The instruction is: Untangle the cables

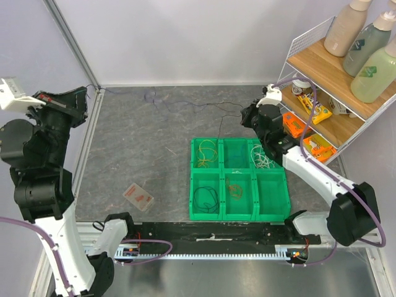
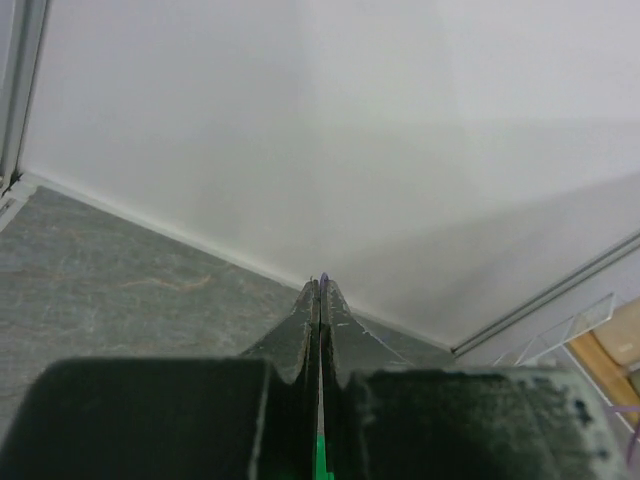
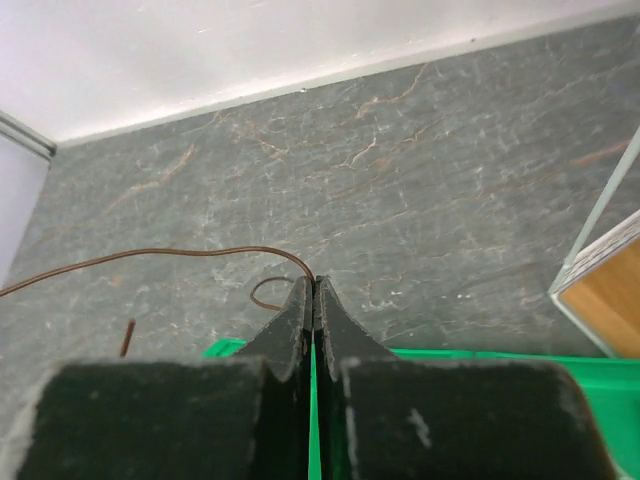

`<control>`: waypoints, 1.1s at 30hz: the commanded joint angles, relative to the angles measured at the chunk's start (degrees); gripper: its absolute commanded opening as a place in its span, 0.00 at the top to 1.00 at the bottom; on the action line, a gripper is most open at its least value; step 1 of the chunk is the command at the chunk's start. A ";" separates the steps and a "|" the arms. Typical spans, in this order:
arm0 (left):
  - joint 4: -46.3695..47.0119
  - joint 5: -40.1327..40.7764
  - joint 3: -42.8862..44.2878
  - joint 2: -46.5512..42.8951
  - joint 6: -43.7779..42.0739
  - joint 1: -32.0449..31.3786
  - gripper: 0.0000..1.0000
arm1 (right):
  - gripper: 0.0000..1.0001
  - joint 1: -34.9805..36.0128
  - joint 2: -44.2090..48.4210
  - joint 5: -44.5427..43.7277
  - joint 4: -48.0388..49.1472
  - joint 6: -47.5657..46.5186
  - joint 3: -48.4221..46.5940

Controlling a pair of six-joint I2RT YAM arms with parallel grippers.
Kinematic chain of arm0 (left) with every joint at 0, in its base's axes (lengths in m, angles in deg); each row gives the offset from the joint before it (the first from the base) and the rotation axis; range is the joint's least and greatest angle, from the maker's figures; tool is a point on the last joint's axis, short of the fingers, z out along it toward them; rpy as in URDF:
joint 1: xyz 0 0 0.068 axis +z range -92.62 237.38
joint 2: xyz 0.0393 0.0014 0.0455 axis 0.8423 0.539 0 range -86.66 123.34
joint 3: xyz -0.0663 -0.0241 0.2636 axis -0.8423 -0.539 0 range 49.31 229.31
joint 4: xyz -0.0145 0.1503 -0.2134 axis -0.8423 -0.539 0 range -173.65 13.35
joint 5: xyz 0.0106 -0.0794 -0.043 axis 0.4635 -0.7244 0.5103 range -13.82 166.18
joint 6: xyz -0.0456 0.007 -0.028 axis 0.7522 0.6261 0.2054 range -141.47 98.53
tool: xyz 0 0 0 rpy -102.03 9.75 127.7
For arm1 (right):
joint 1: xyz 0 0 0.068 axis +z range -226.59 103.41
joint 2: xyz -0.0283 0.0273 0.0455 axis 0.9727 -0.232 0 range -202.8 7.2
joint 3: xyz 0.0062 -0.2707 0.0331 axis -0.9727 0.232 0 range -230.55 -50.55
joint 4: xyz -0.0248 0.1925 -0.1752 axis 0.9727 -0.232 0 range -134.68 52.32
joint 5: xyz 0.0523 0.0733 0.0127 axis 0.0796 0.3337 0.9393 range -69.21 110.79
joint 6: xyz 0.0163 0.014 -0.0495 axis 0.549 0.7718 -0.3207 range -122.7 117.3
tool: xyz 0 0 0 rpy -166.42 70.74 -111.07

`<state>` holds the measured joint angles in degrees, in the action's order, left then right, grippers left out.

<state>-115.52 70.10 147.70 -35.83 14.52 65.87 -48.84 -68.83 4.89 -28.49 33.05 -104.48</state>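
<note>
A thin purple cable (image 1: 150, 94) and a thin brown cable (image 1: 224, 106) stretch as one line across the far floor between my two grippers. My left gripper (image 1: 87, 99) is raised at the far left and shut; a purple tip (image 2: 322, 277) shows between its jaws (image 2: 320, 284). My right gripper (image 1: 247, 117) is shut on the brown cable (image 3: 180, 254) at its tips (image 3: 314, 282), just beyond the green tray (image 1: 190, 179). The tray holds yellow loops (image 1: 206, 153), white loops (image 1: 263, 158), an orange loop (image 1: 235, 185) and a dark loop (image 1: 205, 197) in separate compartments.
A wire shelf (image 1: 322, 68) with bottles and orange packets stands at the right, close to my right arm. A small clear packet (image 1: 138, 196) lies on the floor left of the tray. White walls close the back and left. The tray's edge shows in the right wrist view (image 3: 500, 355).
</note>
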 commanded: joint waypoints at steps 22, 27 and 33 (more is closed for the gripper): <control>12.93 -3.56 -18.03 9.99 -4.00 -0.23 0.98 | 1.00 0.29 28.81 -6.51 -40.11 -16.95 -17.70; 19.08 -6.57 -28.05 12.10 -2.24 -0.23 0.98 | 1.00 0.29 37.43 -7.39 -51.97 -12.20 -15.33; 24.89 -8.85 -37.47 14.29 0.39 -0.14 0.98 | 1.00 0.29 44.21 -5.28 -62.79 -4.65 -14.54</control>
<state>-98.78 64.89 112.66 -21.49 11.63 65.72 -48.47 -26.36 -1.75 -80.64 22.21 -120.15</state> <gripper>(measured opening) 0.022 0.007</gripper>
